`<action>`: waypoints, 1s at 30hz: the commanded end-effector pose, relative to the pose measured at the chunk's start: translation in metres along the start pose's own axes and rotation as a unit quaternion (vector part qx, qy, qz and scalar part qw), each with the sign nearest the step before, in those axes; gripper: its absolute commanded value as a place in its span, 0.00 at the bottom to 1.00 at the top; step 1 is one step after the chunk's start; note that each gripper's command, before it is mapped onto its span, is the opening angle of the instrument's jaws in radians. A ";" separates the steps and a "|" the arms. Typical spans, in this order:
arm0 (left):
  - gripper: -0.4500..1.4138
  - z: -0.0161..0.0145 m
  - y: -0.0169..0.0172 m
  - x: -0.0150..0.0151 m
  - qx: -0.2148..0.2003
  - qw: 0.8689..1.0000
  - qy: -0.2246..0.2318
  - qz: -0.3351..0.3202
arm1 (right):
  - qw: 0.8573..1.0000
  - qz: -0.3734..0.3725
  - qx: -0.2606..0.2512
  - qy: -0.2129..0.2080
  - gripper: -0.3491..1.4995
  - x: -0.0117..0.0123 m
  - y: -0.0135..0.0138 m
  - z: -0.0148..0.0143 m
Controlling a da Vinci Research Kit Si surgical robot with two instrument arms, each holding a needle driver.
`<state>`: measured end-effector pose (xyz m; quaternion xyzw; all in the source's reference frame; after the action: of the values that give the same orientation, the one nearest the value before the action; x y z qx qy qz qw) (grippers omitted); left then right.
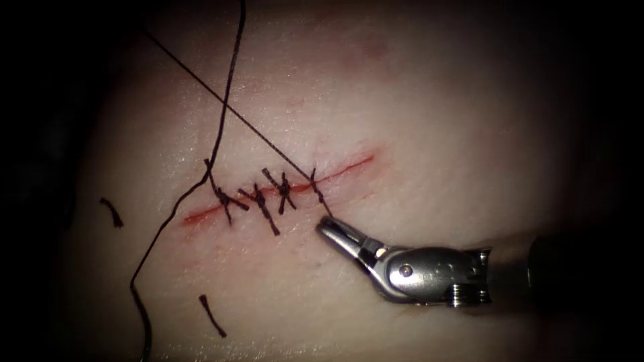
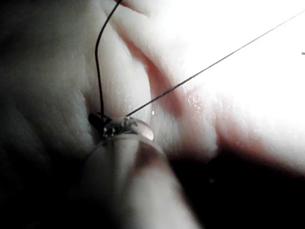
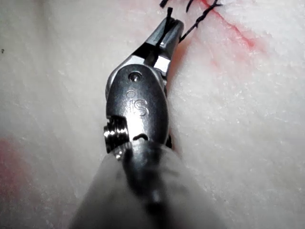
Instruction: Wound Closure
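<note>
The tissue bears a red cut crossed by several dark stitches. My right tool comes in from the right, just below the rightmost stitch, shut on that stitch's short thread tail. The right wrist view shows the same: right tool clamped on the tail. A taut thread runs from that stitch up and left out of the light. In the left wrist view my left tool is shut on the taut thread. The needle is hidden.
A slack thread drops from the top, crosses the taut strand, passes the leftmost stitch and curls down the left side. Two cut ends of thread lie on the tissue left of the stitches. Red fluid stains the cut's edges.
</note>
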<state>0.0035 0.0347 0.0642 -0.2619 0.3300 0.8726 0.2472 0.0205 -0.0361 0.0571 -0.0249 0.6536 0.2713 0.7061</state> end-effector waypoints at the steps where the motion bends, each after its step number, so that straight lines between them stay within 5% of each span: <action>1: 0.00 0.0007 0.0000 0.0003 0.001 1.000 0.002 0.000 | 1.000 -0.002 -0.006 -0.005 0.00 -0.0015 -0.0003 -0.0005; 12: 0.00 0.0008 0.0002 0.0004 0.001 1.000 0.004 0.000 | 1.000 0.002 -0.004 -0.007 0.00 -0.0010 -0.0002 -0.0001; 16: 0.00 -0.0003 0.0014 0.0014 -0.014 0.996 0.090 -0.014 | 1.000 0.007 0.003 -0.002 0.00 0.0001 -0.0003 0.0006; 18: 0.00 -0.0009 0.0023 0.0022 -0.037 0.991 0.130 -0.025 | 1.000 0.011 0.003 -0.002 0.36 0.0008 -0.0003 0.0012; 22: 0.00 -0.0028 0.0050 0.0046 -0.111 0.968 0.217 -0.057 | 1.000 0.020 0.002 -0.003 0.79 0.0022 -0.0003 0.0021; 30: 0.00 -0.0067 0.0104 0.0101 -0.236 0.891 0.356 -0.157 | 0.999 0.033 0.006 -0.002 0.93 0.0046 0.0004 0.0023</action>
<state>-0.0085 0.0248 0.0575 -0.6638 0.1252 0.7158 0.1767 0.0220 -0.0324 0.0529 0.0005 0.6532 0.2907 0.6992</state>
